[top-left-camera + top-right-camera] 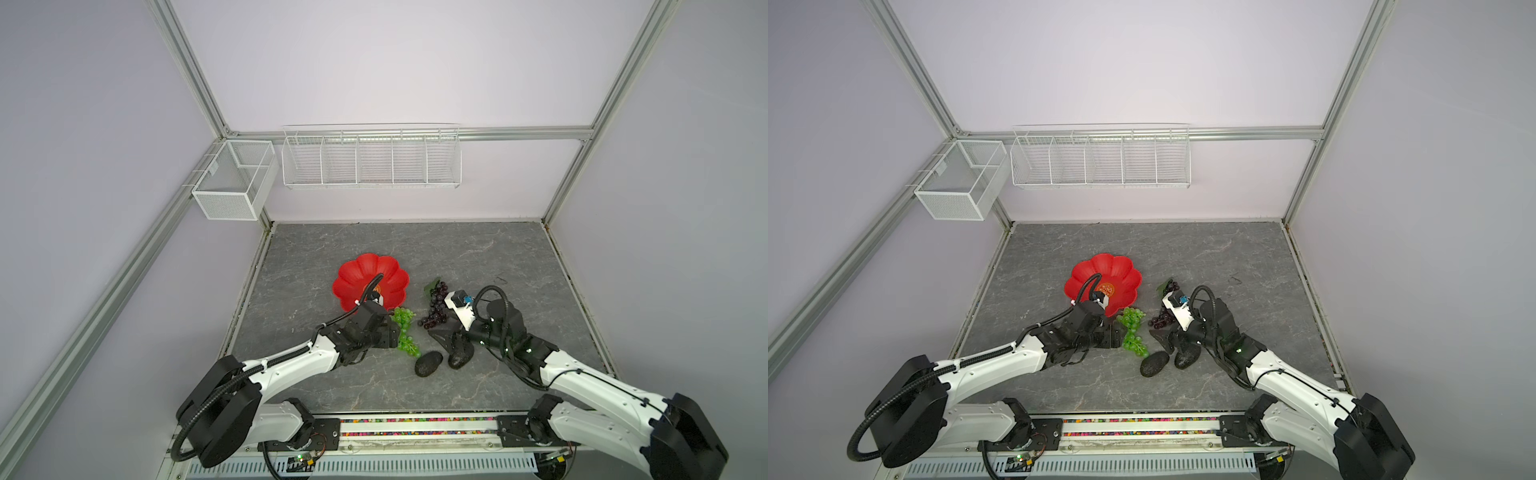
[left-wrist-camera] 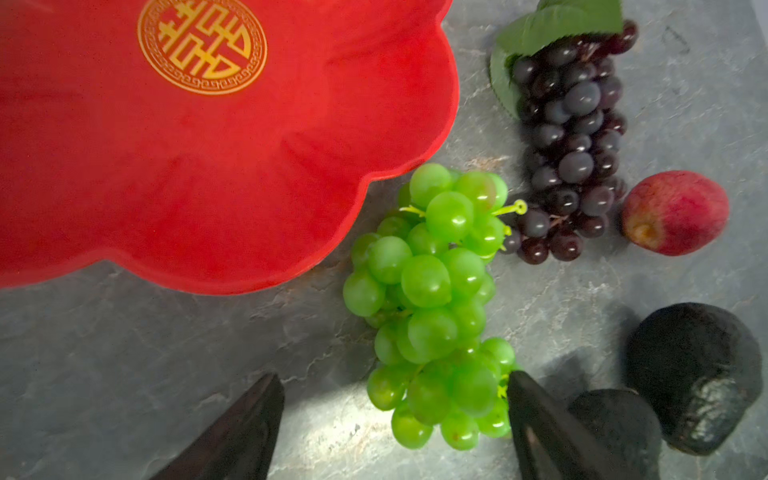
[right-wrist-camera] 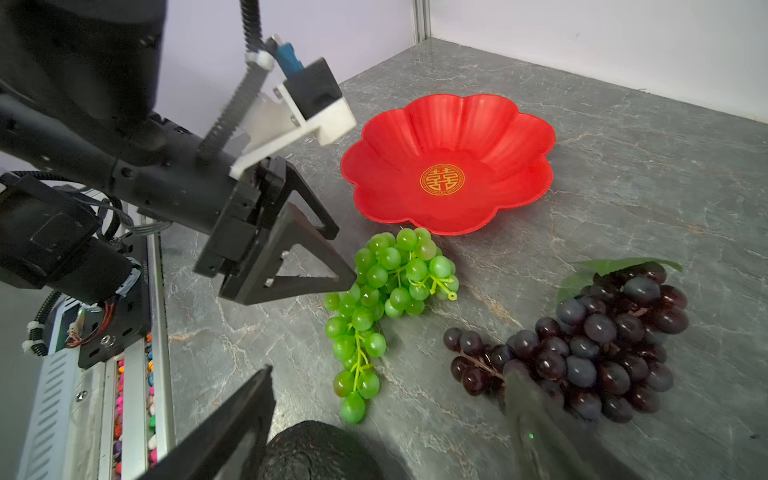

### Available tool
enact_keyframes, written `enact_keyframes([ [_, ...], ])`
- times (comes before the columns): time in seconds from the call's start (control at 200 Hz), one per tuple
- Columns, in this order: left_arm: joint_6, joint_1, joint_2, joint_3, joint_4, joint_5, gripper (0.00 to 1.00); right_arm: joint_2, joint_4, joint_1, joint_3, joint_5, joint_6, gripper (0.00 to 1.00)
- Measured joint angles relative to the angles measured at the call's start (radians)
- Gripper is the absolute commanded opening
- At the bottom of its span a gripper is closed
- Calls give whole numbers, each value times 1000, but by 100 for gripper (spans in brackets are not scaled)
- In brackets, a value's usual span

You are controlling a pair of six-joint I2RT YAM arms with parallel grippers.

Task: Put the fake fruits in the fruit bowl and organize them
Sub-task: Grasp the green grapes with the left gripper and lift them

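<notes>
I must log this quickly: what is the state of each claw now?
Left claw: open, straddling one end of the green grape bunch, not gripping it.
Right claw: open, over a dark avocado, holding nothing.

I see the fruit bowl [image 3: 519,137] as glossy red plastic with a gold-printed emblem [image 3: 442,179]; the green grape bunch [image 2: 428,282] and dark purple grape bunch [image 3: 598,345] shine smooth, both avocados [image 2: 694,374] look rough and matt, on a matt stone-look tabletop [image 2: 124,353]
</notes>
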Motion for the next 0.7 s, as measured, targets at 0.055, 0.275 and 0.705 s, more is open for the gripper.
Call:
enact_keyframes([
  [0.055,0,0,34,13,0,6,86,-3,5,0,-3,1,-3,88],
  [0.275,0,0,200,119,21,45,82,-5,23,0,-4,1,-14,88],
  [0.705,-16,-6,343,203,50,74,23,10,27,0,-4,9,-18,88],
])
